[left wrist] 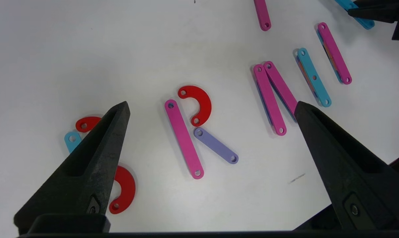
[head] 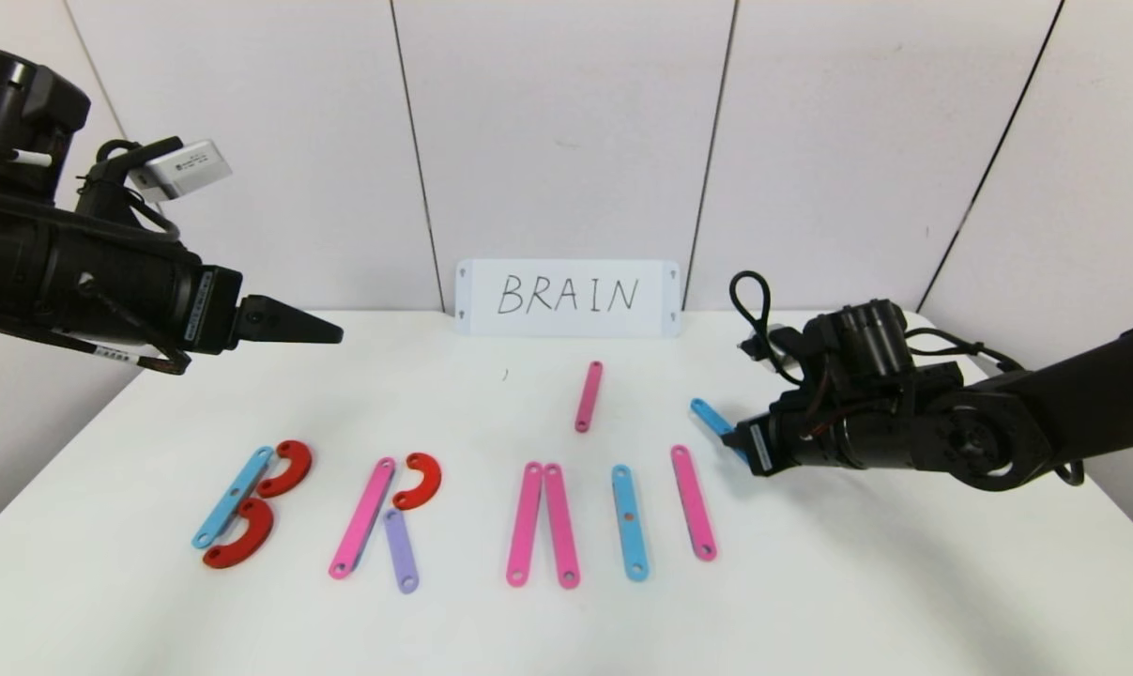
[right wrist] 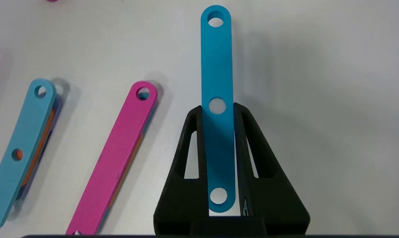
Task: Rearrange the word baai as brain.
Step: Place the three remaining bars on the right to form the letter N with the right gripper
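The right claw (right wrist: 217,132) is clamped on a blue three-hole strip (right wrist: 217,82), gripped along its edges; about half of the strip juts out beyond the fingertips. It is held low over the white worktop (head: 810,601), to the right of the letter row (head: 453,512) and just beside the row's last pink strip (head: 693,502). The left claw (left wrist: 212,109) is held well apart, with nothing between its fingers, high above the left end of the row.

In the head view four pink strips are counted in the row, plus a fifth pink strip (head: 589,395) lying alone between the row and the white BRAIN card (head: 568,297). Three blue strips, counting the held one, one purple strip (head: 401,550) and three red half-rings are also seen.

In both wrist views are orange layers seen under the row's blue strip (right wrist: 20,148) and the last pink strip. The card is shown by the head view alone.
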